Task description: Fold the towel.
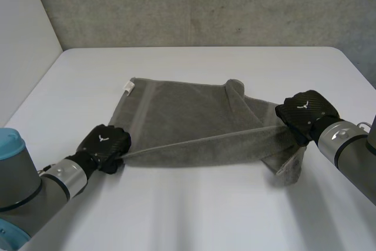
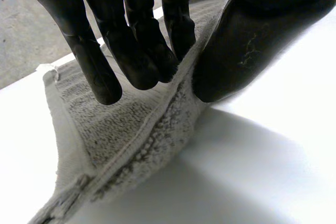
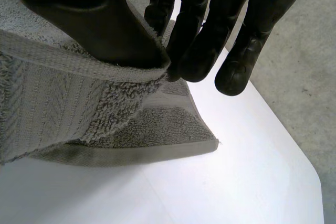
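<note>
— How are the hands posed?
— The left hand (image 1: 104, 144) is held low at the towel's near left corner, knuckles up, and the edge is pinched between fingers and thumb. The right hand (image 1: 305, 113) is clamped likewise on that edge's right end.
— And the towel (image 1: 188, 113)?
— It is spread on the table (image 1: 194, 216), its long axis running from hand to hand. The near edge is lifted and drawn taut between them.

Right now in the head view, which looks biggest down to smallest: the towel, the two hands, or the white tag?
1. towel
2. right hand and left hand: look about alike, so no ranking
3. white tag
</note>
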Robot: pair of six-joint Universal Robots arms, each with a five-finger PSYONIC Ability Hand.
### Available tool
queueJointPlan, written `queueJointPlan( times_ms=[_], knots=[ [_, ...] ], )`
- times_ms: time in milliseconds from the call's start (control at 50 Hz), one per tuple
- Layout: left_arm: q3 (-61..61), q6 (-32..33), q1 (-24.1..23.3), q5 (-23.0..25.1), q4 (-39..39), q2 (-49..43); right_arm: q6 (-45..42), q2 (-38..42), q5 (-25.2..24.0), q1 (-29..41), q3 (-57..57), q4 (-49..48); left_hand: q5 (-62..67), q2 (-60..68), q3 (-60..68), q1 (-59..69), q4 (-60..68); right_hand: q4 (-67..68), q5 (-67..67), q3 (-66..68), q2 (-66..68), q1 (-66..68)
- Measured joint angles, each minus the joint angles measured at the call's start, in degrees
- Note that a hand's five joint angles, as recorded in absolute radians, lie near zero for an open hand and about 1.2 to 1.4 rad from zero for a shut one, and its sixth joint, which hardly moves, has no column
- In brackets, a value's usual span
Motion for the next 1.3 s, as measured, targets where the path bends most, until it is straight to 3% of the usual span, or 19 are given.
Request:
queueJointPlan(
  times_ms=[320, 560, 680, 780, 800, 980, 1080, 1220, 1300],
  knots=[
    [-1.08, -0.58, 3.27, -5.06, 3.88, 4.26, 0.01, 1.13, 0.1, 0.62, 1.95, 0.47, 1.48, 0.53, 0.35, 0.62, 0.68, -34.1, -35.66, -34.25, -32.6, -34.32],
    [-2.14, -2.76, 6.91, -5.04, 5.93, 7.71, 3.08, 1.48, 0.33, 0.76, 5.13, 2.06, 1.5, 0.59, 0.37, 0.65, 0.9, -36.98, -38.27, -36.56, -35.11, -36.18],
    [-1.95, -5.64, 7.91, -4.91, 5.88, 8.41, 4.42, 1.01, -0.07, 0.48, 7.96, 2.87, 1.64, 0.59, 0.37, 0.86, 0.9, -33.5, -33.52, -33.11, -32.3, -32.79],
    [-1.87, -6.85, 8.35, -4.81, 5.82, 9.19, 4.61, -0.69, -0.49, 0.07, 10.05, 3.04, 1.78, 0.59, 0.37, 0.86, 0.91, -2.28, -1.9, -2.09, 0.0, -0.71],
    [-1.9, -6.93, 8.49, -4.78, 5.8, 9.49, 4.58, -1.56, -0.53, -0.05, 10.22, 3.1, 1.78, 0.59, 0.37, 0.86, 0.91, 0.11, 0.33, -0.26, 1.55, 0.4],
    [-2.11, -9.13, 9.27, -4.63, 5.34, 17.12, 4.27, -13.33, -1.96, -2.78, 6.59, 4.68, 1.78, 0.59, 0.37, 0.86, 0.92, 0.64, 0.45, 0.48, 1.58, 0.4],
    [-1.81, -14.62, 9.36, -4.43, 5.08, 25.21, 3.59, -20.79, -4.36, -4.09, 2.09, 7.29, 1.78, 0.6, 0.38, 0.86, 0.93, 0.65, 0.49, 0.52, 1.58, 0.4],
    [-0.97, -20.61, 9.43, -4.21, 4.14, 32.8, -0.41, -24.6, -6.22, -4.5, -2.23, 10.72, 2.31, 0.6, 0.38, 0.92, 0.93, 0.65, 0.68, 0.52, 1.58, 0.4],
    [-0.15, -21.79, 9.39, -4.18, 2.46, 34.86, -6.84, -23.65, -6.9, -4.55, -3.55, 12.04, 2.32, 0.6, 0.38, 0.92, 0.94, 0.65, 0.69, 0.53, 1.58, 0.4]
  ],
)
